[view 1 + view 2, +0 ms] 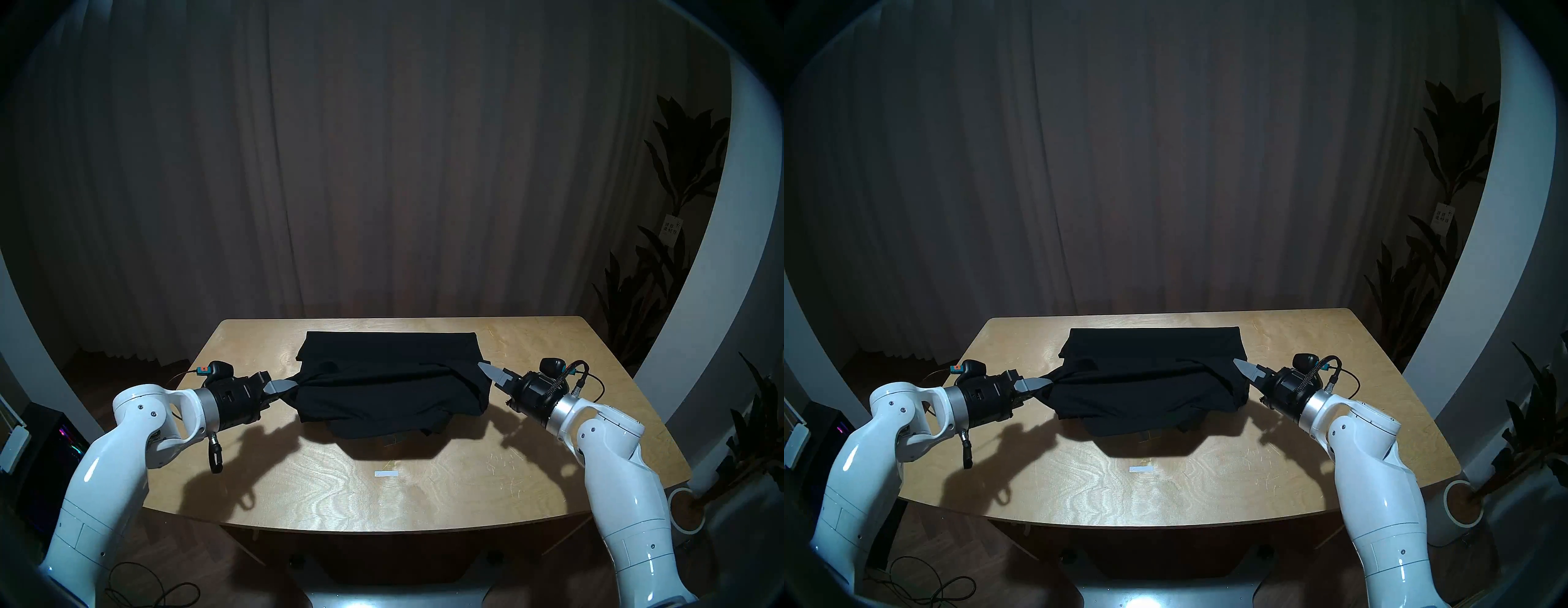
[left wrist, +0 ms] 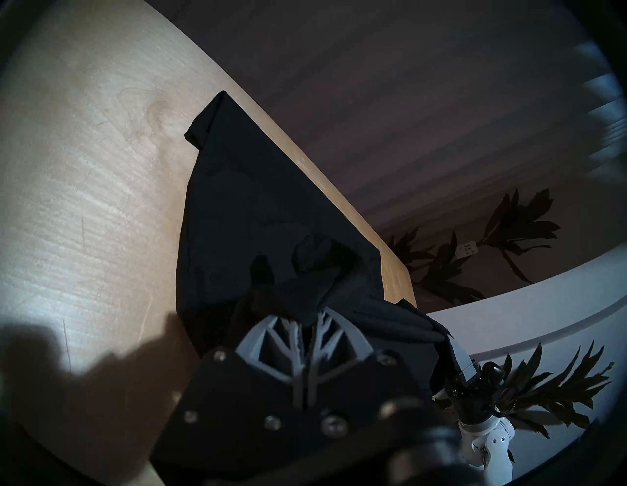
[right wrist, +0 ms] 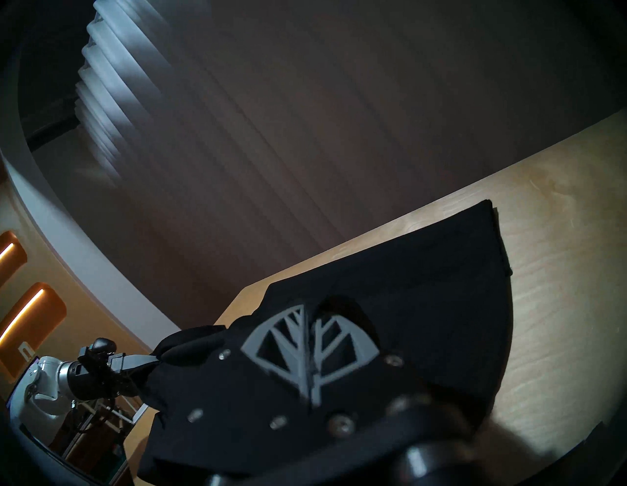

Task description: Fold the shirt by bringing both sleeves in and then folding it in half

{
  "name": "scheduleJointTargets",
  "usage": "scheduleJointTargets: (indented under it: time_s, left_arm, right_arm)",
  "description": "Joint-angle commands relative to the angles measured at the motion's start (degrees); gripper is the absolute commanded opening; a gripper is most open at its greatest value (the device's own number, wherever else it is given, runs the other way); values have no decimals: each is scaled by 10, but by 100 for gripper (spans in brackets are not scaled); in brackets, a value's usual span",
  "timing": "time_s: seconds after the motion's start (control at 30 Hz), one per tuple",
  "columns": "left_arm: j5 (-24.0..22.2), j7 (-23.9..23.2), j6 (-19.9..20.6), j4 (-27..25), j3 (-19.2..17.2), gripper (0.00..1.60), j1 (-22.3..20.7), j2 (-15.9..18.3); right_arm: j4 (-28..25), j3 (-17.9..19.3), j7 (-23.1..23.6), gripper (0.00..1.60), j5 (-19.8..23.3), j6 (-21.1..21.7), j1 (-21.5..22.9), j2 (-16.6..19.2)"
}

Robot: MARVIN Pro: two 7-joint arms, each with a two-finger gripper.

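Left gripper [image 1: 292, 385] was pinched on a bunched corner of the shirt [image 1: 390, 382], jaws pressed together on cloth; the wrist view showed the fabric gathered between the grey fingers [image 2: 291, 342]. The cloth ran taut from its tips toward the right, lifted clear of the table [image 1: 339, 479] at that end.

Shirt lay ahead of and between both grippers, on the table's far half. Its far edge rested flat and straight; the near part was raised and hung in a sagging fold, casting a shadow below. Sleeves could not be told apart in the dark folds, and seemed already tucked in. Judged the half-fold to be in hand.

Handling, as judged: light, limp, no stiffness. It drooped wherever unsupported and puckered at each pinch. Not fragile, not notably slippery. Best taken at corners or along a hem, both sides level, else the fold would skew.

A small white strip [image 1: 387, 474] lay on the bare wood, nearer the robot than the grippers.

Right gripper [image 1: 483, 367] was likewise closed on the shirt's opposite corner, cloth wrapped round its tips [image 3: 305, 315]. It sat slightly higher in the head view than the left.

No containers in view.
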Motion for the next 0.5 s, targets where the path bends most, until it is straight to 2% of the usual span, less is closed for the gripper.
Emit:
scheduleJointTargets:
  time_s: [0.0, 0.47]
  left_arm:
    - [7, 26, -20, 11, 9, 0, -64, -7]
    - [29, 68, -43, 52, 35, 0, -137, -33]
  right_arm:
    - [10, -1, -33, 0, 0, -16, 64, -22]
    - [74, -13, -80, 0, -16, -30, 129, -41]
